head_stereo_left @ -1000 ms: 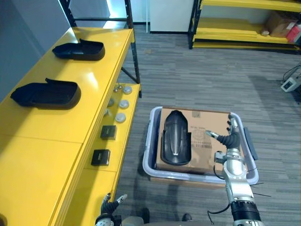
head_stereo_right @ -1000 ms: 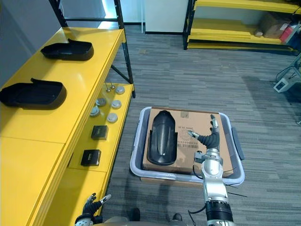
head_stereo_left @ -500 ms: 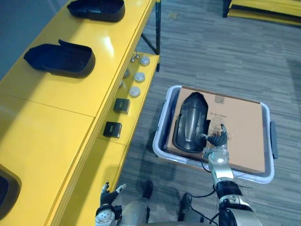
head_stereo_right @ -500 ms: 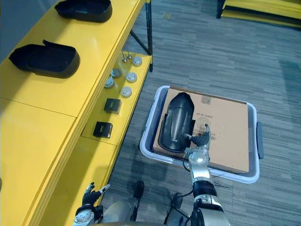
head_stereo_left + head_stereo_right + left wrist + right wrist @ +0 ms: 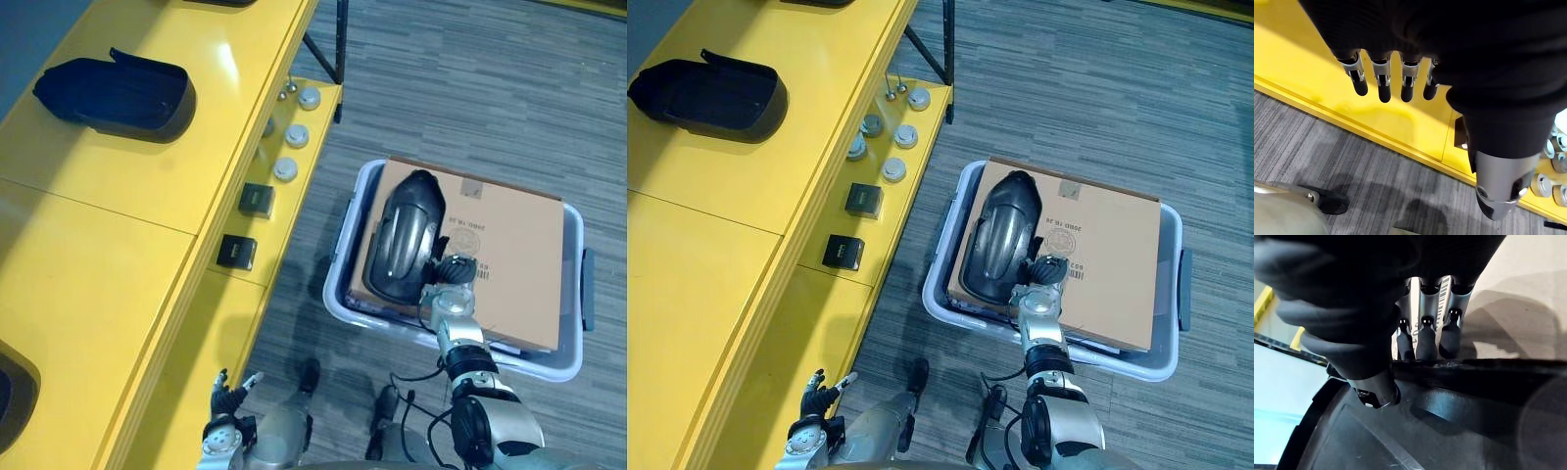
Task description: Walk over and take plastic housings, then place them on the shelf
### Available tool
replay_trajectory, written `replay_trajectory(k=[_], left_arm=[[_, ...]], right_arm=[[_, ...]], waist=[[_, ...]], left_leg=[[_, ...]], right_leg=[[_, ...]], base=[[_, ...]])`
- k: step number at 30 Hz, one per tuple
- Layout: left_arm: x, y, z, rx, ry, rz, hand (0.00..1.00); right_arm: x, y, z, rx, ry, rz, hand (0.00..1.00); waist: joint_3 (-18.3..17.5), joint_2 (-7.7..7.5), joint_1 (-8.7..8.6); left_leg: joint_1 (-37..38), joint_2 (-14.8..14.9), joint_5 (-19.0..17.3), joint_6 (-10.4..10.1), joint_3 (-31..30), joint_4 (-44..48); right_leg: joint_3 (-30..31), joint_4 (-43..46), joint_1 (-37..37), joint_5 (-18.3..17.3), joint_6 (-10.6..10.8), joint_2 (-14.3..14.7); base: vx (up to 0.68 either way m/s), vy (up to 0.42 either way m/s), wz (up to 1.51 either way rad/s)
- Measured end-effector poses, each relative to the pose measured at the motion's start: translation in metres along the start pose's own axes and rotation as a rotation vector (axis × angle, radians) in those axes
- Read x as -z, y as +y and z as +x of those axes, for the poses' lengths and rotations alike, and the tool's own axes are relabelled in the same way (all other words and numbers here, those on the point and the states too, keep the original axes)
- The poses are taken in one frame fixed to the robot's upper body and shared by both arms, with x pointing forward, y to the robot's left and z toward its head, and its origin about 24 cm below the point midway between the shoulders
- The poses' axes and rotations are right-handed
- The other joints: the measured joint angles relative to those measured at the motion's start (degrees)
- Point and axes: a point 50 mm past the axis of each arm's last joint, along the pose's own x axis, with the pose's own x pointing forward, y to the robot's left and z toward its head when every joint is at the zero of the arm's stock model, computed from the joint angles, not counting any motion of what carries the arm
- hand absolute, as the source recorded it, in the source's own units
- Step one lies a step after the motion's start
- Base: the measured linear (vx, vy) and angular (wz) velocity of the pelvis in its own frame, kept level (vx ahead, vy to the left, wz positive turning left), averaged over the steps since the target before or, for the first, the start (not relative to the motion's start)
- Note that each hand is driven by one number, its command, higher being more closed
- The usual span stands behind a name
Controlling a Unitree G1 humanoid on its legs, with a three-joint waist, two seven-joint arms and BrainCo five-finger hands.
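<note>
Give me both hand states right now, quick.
Left hand: open, fingers straight, holding nothing.
Right hand: closed on the black plastic housing, pinching its rim between thumb and fingers.

You are looking down on a grey striped carpet floor (image 5: 490, 88). Along the left runs a glossy yellow shelf (image 5: 108, 245), with a lower yellow ledge (image 5: 286, 217) on its floor side. A black post (image 5: 341, 39) stands at the ledge's far end. A pale glare (image 5: 227, 61) lies on the shelf top.
</note>
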Motion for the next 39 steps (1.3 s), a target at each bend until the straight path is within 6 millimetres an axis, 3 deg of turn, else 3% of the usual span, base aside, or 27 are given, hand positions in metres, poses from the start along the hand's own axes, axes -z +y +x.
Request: replay_trajectory(k=[5,9,12,18,19,23,28,33,39], left_arm=[[0.000,-0.001,0.000,0.004,0.003,0.002,0.00],[-0.002,-0.006,-0.001,0.039,-0.012,0.024,0.00],[-0.015,-0.014,-0.003,0.078,-0.071,0.027,0.00],[-0.080,-0.040,-0.019,0.185,-0.353,-0.022,0.00],[-0.092,-0.042,-0.024,0.198,-0.410,-0.038,0.00],[-0.135,-0.047,-0.041,0.222,-0.604,-0.068,0.00],[-0.191,-0.044,-0.069,0.209,-0.857,-0.192,0.00],[-0.227,-0.056,-0.087,0.241,-0.988,-0.258,0.00],[-0.251,-0.074,-0.103,0.309,-1.067,-0.277,0.00]], right_arm=[[0.012,-0.001,-0.005,-0.008,0.026,-0.008,1.00],[0.003,-0.014,-0.008,0.028,-0.042,0.025,1.00],[-0.002,-0.022,-0.010,0.057,-0.082,0.035,1.00],[-0.029,-0.034,-0.017,0.097,-0.227,0.077,1.00],[-0.036,-0.035,-0.019,0.098,-0.260,0.088,1.00],[-0.046,-0.033,-0.034,0.075,-0.366,0.042,1.00],[-0.082,-0.017,-0.059,0.015,-0.576,0.029,1.00],[-0.112,0.003,-0.091,-0.062,-0.767,0.015,1.00],[-0.122,0.034,-0.121,-0.214,-0.862,0.027,1.00]], waist=[[0.0,-0.09,-0.15],[0.0,-0.13,-0.91],[-0.1,-0.18,-1.76],[-0.3,-0.19,-2.46],[-0.4,-0.21,-3.19],[-3.4,-0.19,-3.55],[-3.9,-0.19,-4.71],[-7.2,-0.18,-4.91],[-8.5,-0.39,-5.10]], left_leg=[[2.6,0.0,0.3,0.2,0.1,-1.2],[3.4,0.0,0.8,0.5,0.1,-2.0],[4.0,-0.2,0.8,0.6,0.0,-2.0],[4.2,-0.1,0.9,0.7,0.2,-1.5],[4.3,-0.1,0.9,0.7,0.2,-1.4],[4.5,-0.1,0.9,0.7,0.2,-1.4],[5.5,-0.1,0.9,0.7,0.2,-1.5],[6.0,-0.1,0.9,0.8,0.4,-1.9],[6.8,-0.1,0.9,0.8,0.9,-2.0]], right_leg=[[0.4,-0.2,2.0,0.0,0.1,0.0],[0.6,-0.2,2.3,0.1,0.2,-0.1],[0.5,-0.2,2.9,0.2,0.4,-0.3],[0.8,-0.2,3.2,0.3,0.5,-0.3],[0.9,-0.2,3.3,0.3,0.5,-0.3],[0.9,-0.9,3.8,0.2,0.5,-0.2],[0.9,-0.9,4.7,0.2,0.5,-0.2],[1.1,-1.0,4.9,0.2,0.5,-0.2],[1.8,-1.0,5.3,0.2,0.5,-0.2]], base=[[-0.03,0.006,-0.04],[-0.02,0.002,-0.02],[-0.01,0.008,0.00],[-0.03,-0.001,-0.02],[-0.04,-0.006,-0.03],[-0.01,-0.003,-0.02],[-0.03,0.001,0.00],[-0.01,0.005,-0.02],[-0.01,0.003,-0.04]])
